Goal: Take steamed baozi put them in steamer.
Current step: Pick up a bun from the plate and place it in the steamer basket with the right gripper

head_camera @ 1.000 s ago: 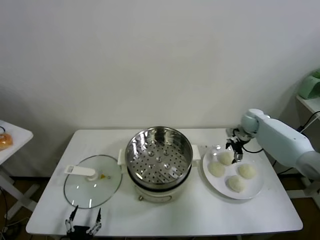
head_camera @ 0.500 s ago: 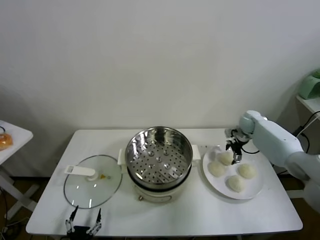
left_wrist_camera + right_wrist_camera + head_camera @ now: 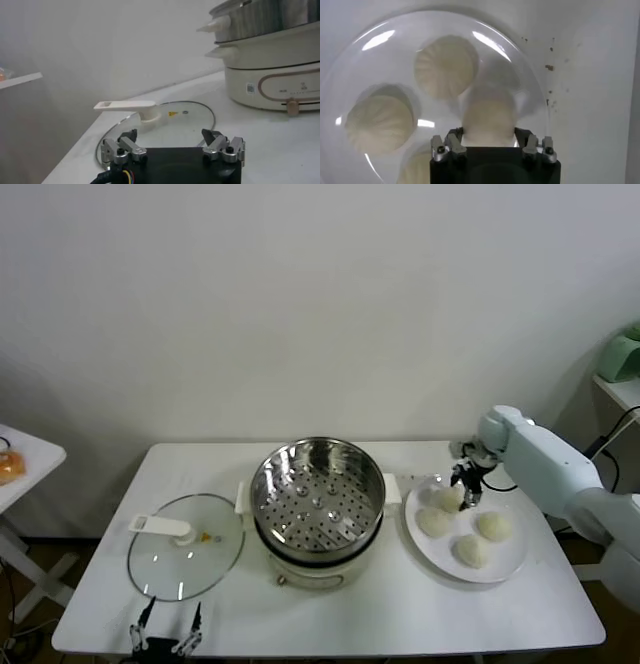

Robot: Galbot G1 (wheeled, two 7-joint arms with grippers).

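A: Where is the right hand (image 3: 466, 489)?

B: Down over the white plate (image 3: 512, 567) on the right side of the bench (image 3: 400, 614), at the plate's far edge. In the right wrist view its fingers (image 3: 454, 143) sit on either side of one baozi (image 3: 489, 120), close against its flanks. Whether they press it firmly, I cannot tell; the bun rests on the plate.

A: And the other buns?

B: Three more baozi lie on the same plate: one (image 3: 433, 522) nearest the steamer, one (image 3: 493, 526) toward the right, one (image 3: 471, 551) at the front. All sit apart from each other.

A: The steamer?

B: The steamer (image 3: 317, 489) stands mid-bench on its cream pot base (image 3: 318, 564), just left of the plate. Its perforated floor holds no bun.

A: The left side?

B: The glass lid (image 3: 186, 544) lies flat beside the steamer, white handle up. The left hand (image 3: 166, 631) hangs at the front edge of the bench near the lid, fingers spread apart, holding nothing.
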